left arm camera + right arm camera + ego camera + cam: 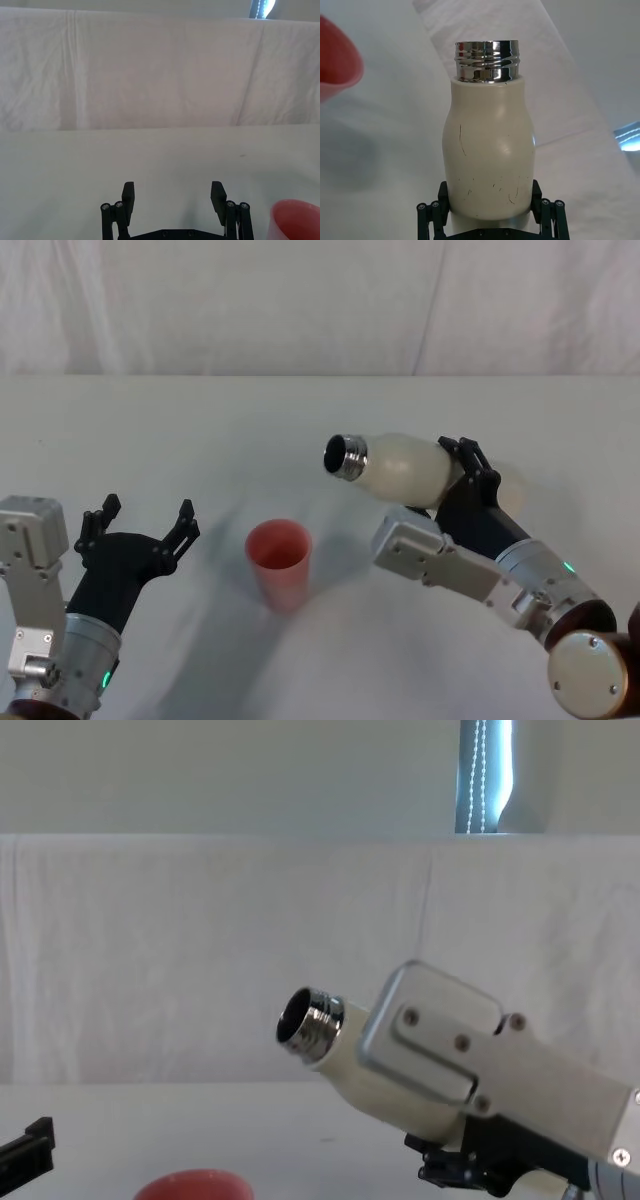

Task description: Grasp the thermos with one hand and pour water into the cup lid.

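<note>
1. My right gripper (470, 472) has its jaws clamped around the thermos (400, 467), held tilted in the air, chrome neck aimed left.
2. The cup lid (279, 562) stands upright on the bench (150, 440), below the neck.
3. My left gripper (140, 525) hovers left of the cup lid, jaws wide, holding nothing.

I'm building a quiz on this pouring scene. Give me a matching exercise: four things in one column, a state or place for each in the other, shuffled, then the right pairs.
Things:
1. thermos
2. cup lid
3. left gripper
4. right gripper

States:
A. open, holding nothing
B. upright on the table
C. tilted, chrome neck toward the robot's left
D. shut on the cream body

Pairs: 1-C, 2-B, 3-A, 4-D
</note>
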